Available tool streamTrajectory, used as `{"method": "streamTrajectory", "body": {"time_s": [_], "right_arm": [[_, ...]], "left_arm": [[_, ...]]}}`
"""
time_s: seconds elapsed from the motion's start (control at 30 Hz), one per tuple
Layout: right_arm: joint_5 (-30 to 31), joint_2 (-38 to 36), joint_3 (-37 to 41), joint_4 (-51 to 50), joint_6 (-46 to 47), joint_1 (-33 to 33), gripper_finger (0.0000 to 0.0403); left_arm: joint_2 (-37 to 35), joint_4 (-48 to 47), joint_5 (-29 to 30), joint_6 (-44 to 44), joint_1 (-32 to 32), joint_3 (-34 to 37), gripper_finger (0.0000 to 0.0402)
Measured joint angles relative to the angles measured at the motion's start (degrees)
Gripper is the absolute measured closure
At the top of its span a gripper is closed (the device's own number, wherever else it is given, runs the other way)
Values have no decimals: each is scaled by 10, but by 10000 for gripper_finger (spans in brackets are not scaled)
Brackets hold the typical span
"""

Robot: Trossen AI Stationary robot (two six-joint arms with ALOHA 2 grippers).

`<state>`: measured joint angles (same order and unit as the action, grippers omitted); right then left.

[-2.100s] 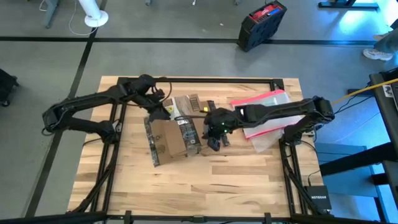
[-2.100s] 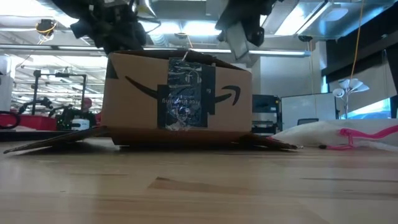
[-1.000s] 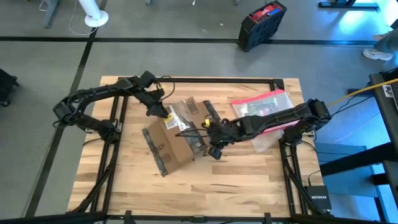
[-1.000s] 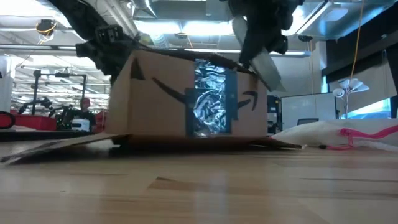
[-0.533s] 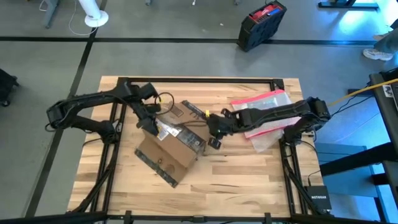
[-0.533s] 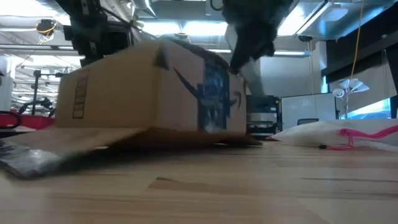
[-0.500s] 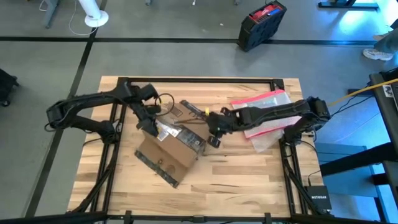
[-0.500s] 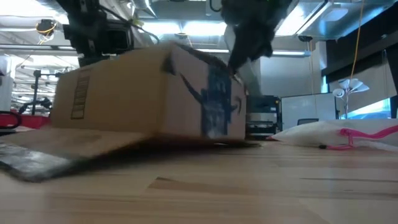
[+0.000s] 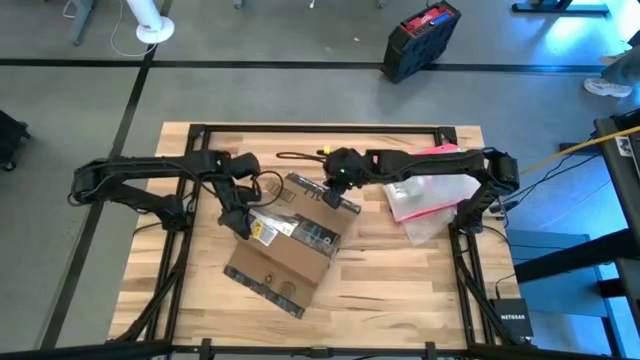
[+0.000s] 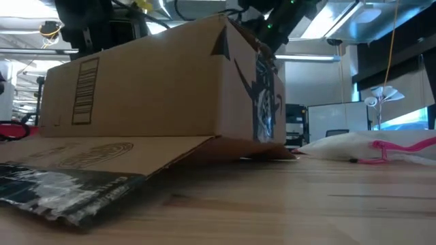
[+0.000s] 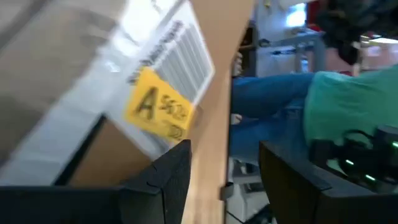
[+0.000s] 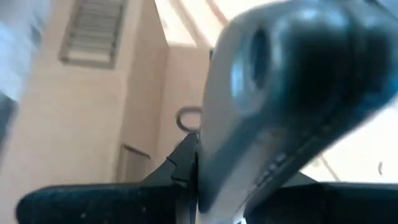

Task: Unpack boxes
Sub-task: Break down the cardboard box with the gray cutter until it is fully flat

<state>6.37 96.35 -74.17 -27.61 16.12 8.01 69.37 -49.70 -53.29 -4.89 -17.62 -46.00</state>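
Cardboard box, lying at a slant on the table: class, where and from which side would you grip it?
Probably the raised flap edge of the cardboard box, coming from above on its far side: it stands free there, while the near flap slants low over the table, giving little room to pinch.

Box (image 9: 285, 250) mid-table, left gripper (image 9: 238, 222) at its left, pouch (image 9: 425, 200) right of box

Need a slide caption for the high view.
Both hands, left and right, work an opened cardboard box beside a plastic pouch.
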Motion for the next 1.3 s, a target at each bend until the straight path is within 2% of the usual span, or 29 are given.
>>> {"method": "streamTrajectory", "body": {"time_s": [0.13, 0.27, 0.37, 0.5, 0.7, 0.87, 0.97, 1.17, 1.3], "right_arm": [[-7, -19, 0, 16, 0, -13, 331], [-13, -52, 0, 18, 2, -46, 331], [5, -85, 0, -11, 22, -81, 331], [38, -124, 0, -77, 68, -127, 331], [29, -128, 0, -146, 155, -198, 331], [50, -100, 0, -154, 195, -243, 331], [55, -66, 0, -147, 193, -241, 331], [58, -6, 0, -110, 164, -211, 331], [94, 1, 0, -111, 138, -183, 331]], "left_arm": [[-20, -41, 49, 34, -11, -18, 227], [-35, -109, 119, 101, -25, -72, 227], [-43, -123, 162, 132, -26, -114, 227], [-40, -108, 179, 125, -26, -150, 227], [-31, -151, 181, 126, -33, -141, 227], [-30, -160, 166, 123, -39, -111, 227], [-30, -154, 132, 115, -38, -81, 227], [-32, -157, 105, 89, -33, -48, 227], [-33, -154, 90, 63, -14, -43, 227]]}}
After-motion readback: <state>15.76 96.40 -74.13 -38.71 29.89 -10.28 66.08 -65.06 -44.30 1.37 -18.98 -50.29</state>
